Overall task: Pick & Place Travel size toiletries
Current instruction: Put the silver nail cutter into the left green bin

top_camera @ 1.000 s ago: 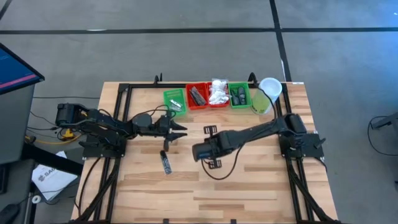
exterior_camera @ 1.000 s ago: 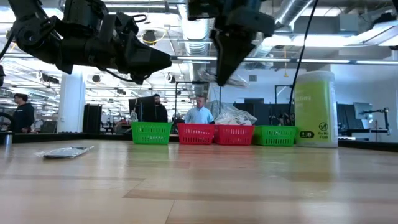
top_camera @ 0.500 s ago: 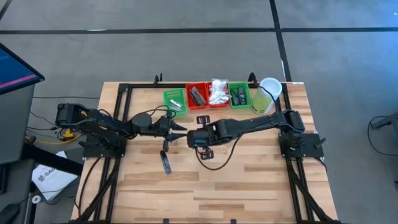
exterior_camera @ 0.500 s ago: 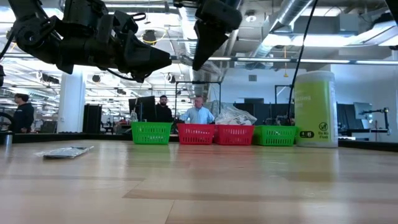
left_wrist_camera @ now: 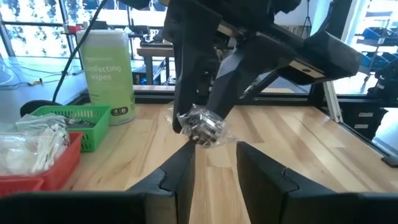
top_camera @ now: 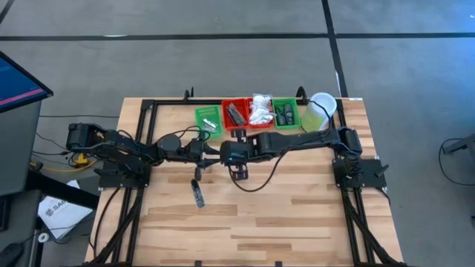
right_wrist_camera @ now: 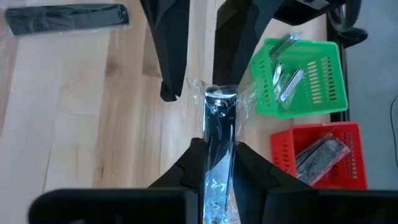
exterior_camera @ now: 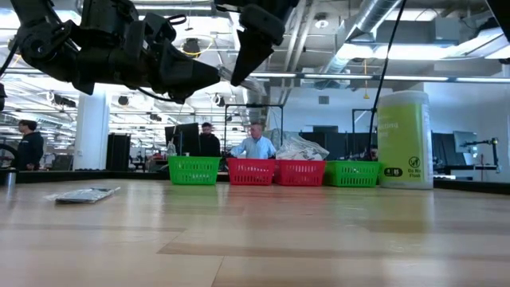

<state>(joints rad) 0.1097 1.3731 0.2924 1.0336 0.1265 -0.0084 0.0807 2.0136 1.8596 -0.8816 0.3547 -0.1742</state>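
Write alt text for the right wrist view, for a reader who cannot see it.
The right claw is shut on a shiny nail clipper in clear wrap, held above the wooden table between the left claw's open dark fingers. Beyond sit a green tray of similar silver clippers, a red tray of dark items, and a wrapped black comb.

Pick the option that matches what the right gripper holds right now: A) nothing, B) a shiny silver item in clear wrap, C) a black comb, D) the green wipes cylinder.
B: in the right wrist view the right gripper is shut on a silver wrapped item, held out toward the open left gripper; the black comb lies on the table.
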